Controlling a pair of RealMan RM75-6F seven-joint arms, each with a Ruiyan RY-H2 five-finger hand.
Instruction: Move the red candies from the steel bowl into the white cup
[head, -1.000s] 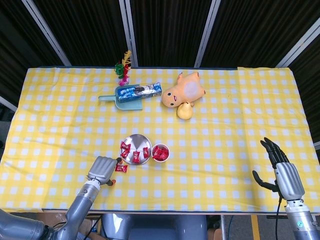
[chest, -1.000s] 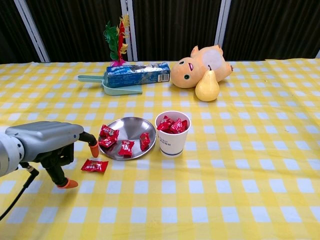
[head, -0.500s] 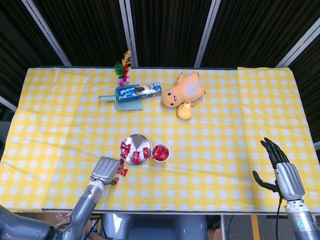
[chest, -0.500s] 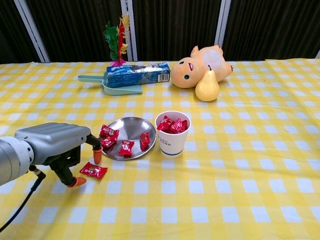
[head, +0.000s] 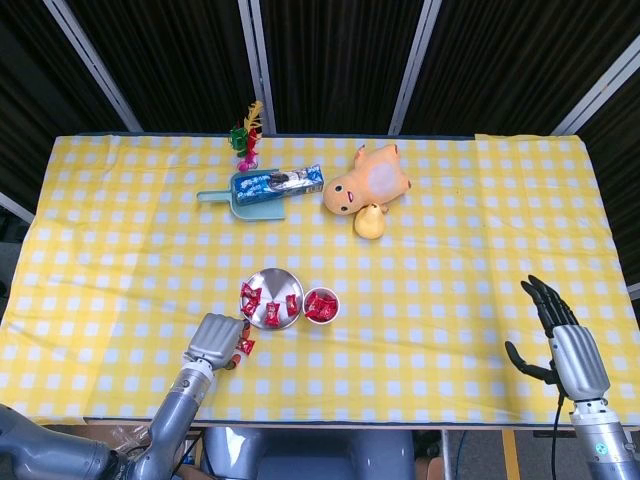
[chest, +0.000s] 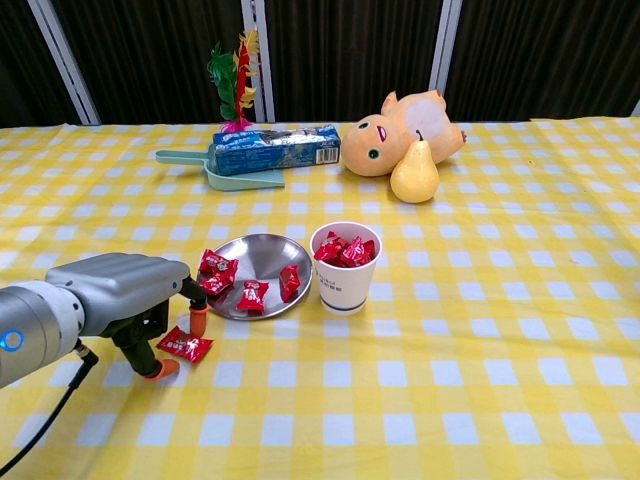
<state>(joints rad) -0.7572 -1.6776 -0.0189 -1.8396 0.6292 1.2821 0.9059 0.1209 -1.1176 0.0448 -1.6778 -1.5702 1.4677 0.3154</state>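
From the head view, the left hand (head: 215, 340) sits beside a stray red candy (head: 244, 347) near the steel bowl (head: 273, 299), while the right hand (head: 558, 338) hovers with fingers spread, holding nothing. In the chest view, orange fingertips (chest: 197, 322) bracket that candy on the cloth without clearly gripping it; more candies (chest: 250, 294) lie in the bowl and the white cup (chest: 344, 268).

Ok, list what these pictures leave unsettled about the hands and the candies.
- Left hand: its fingertips are in sight in the chest view, but contact with the stray red candy on the yellow checked cloth cannot be told.
- White paper cup: its wall hides the candies below the top layer.
- Right hand: outside the chest view.
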